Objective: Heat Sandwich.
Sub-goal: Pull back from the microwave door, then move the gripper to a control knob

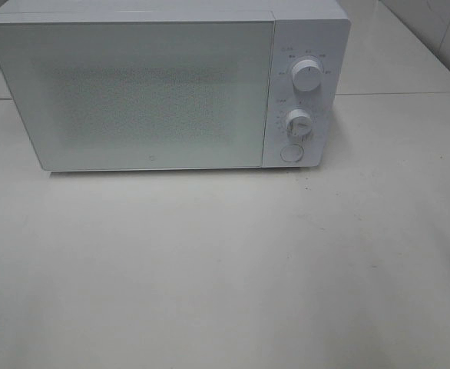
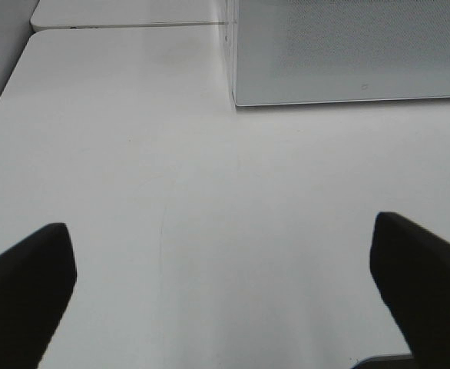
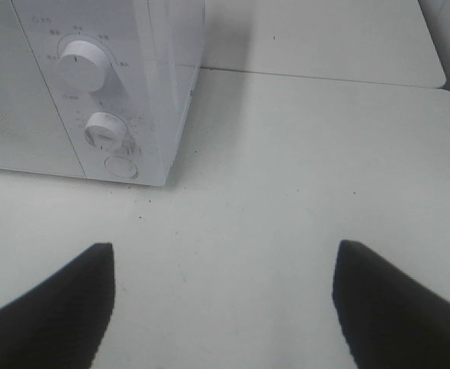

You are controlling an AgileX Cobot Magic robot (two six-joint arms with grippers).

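A white microwave stands at the far side of the white bench, a little to the left of the middle. Its door is closed and carries a field of fine dots in its middle. To the right of the door is the control panel: an upper knob, a lower knob under it, and a round button at the bottom. At the far right, behind the microwave, a second white slab meets the bench along a thin seam.

The left pincer shows only in its own wrist view. Its two dark fingers stand wide apart and between them there is only bare bench, so it holds nothing. Ahead of it is the lower left corner of the microwave front, well apart from the fingers.

The right pincer is also spread wide, with one dark finger at each side, and nothing is in its grip. Its camera looks at the right end of the microwave, where both knobs and the round button show, and at the bench to the right of the machine.

The sandwich shows in no view. With the door closed and not see-through, I cannot tell where it is.
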